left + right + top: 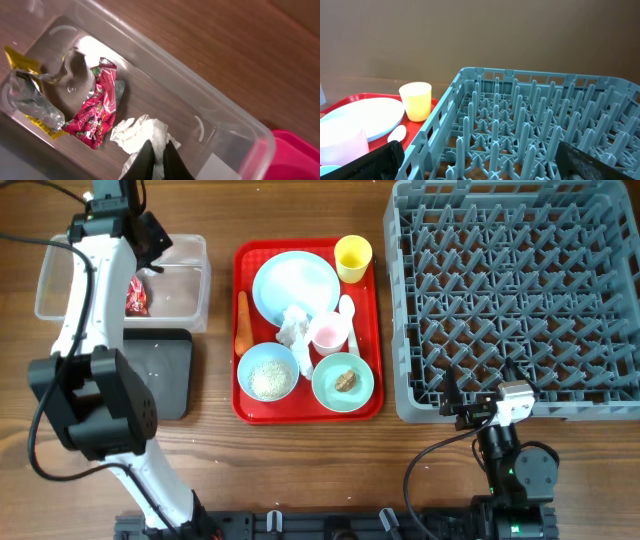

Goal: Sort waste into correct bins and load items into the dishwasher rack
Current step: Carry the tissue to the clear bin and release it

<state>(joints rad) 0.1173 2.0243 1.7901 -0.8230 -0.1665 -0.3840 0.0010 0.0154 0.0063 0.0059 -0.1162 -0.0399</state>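
Overhead, the dishwasher rack [505, 402] fills the right side of the table and holds nothing yet. The red tray [305, 414] in the middle carries all the dishes: the plate [295, 285], the rice bowl [268, 372], the bowl with the brown lump [343, 382] and the yellow cup [353, 257]. It also carries the carrot [243, 322] and a loose tissue wad [292, 328]. At far left sit the clear tub [185, 285] and, just in front of it, the black tray [170, 370]. The step in hand looks like waste sorting. The left gripper [159, 162] hangs over the tub, its jaws pinched nearly together on the crumpled tissue [142, 135]. That tissue is up above the tub, over the red wrapper [95, 107] and the yellow wrapper [30, 95]. The right gripper [480, 155] waits at the rack's near edge, jaws spread wide and empty. The next move probably calls for the left jaws to part so the tissue drops, then a clean lift clear of the tub wall. After that the arm would reach for the wad or the carrot on the tray. No dish seems ready to load until the bowls are emptied.
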